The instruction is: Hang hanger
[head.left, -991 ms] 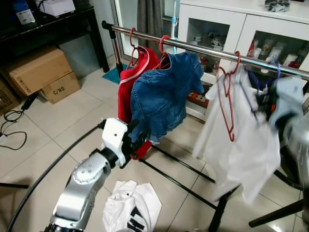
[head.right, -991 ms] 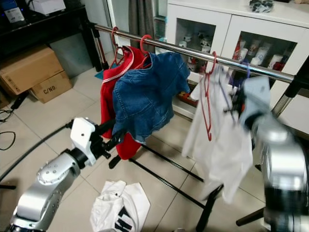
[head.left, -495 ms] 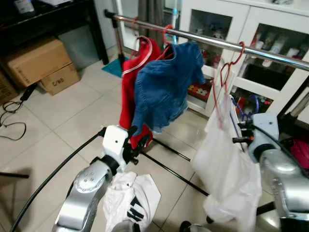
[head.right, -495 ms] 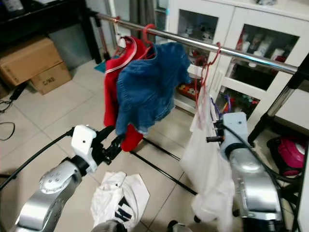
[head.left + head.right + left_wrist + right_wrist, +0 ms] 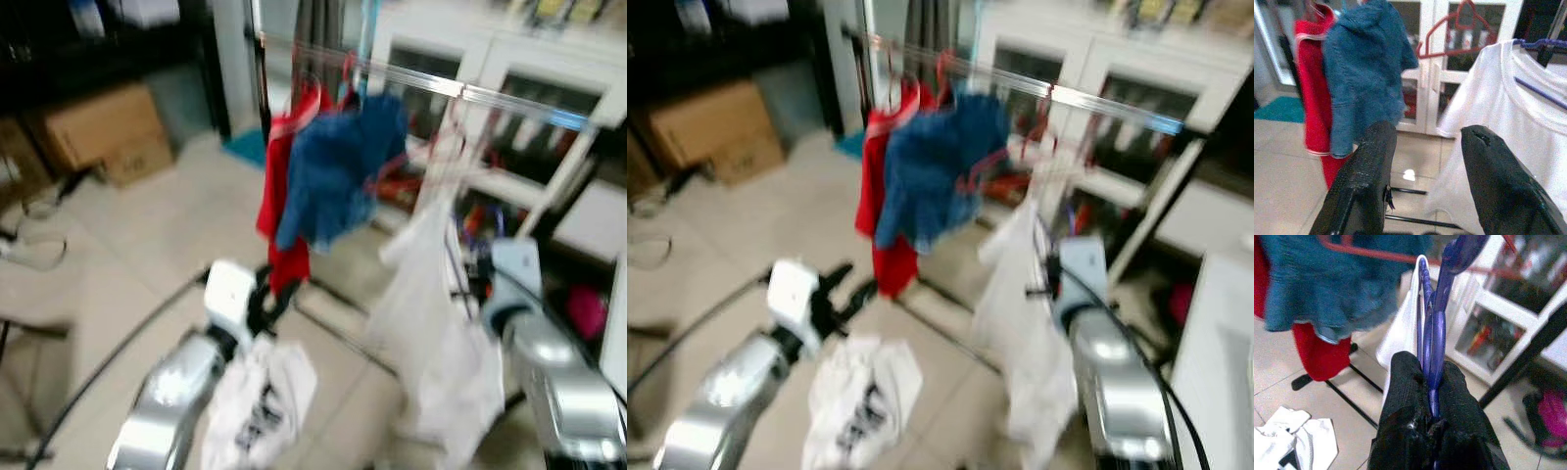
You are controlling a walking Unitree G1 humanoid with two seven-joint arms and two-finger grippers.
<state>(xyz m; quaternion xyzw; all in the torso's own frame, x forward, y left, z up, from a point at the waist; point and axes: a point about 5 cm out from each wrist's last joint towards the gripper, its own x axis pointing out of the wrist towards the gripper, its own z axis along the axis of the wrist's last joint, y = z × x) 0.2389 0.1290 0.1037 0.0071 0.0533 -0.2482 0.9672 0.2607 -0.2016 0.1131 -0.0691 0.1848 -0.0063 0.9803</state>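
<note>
Right fingers [image 5: 1432, 396]: the 2 black fingers are closed tight on the stem of a purple hanger [image 5: 1436, 318], which stands upright between them.
Purple hanger: it carries a white T-shirt [image 5: 446, 323] and sits in the right gripper [image 5: 1431, 420], low and to the right of the clothes rail [image 5: 470, 93], its hook off the bar.
Left fingers [image 5: 1369, 181]: the 2 black fingers are spread apart with nothing between them.
Left gripper [image 5: 1425, 166]: held low in front of the robot, pointing toward the hanging clothes.
Rail: a silver bar holds a red garment [image 5: 284, 196] and, just beside it, a blue denim jacket [image 5: 338, 166], both on red hangers.
Empty red hanger [image 5: 1459, 32]: hangs on the rail between the denim jacket and the white T-shirt.
Floor [image 5: 137, 225]: pale tiles; a crumpled white garment with dark print [image 5: 260, 406] lies below the left arm.
Background: a white cabinet with glass doors [image 5: 509, 117] behind the rail and a cardboard box [image 5: 93, 132] on the left; head views are blurred.
</note>
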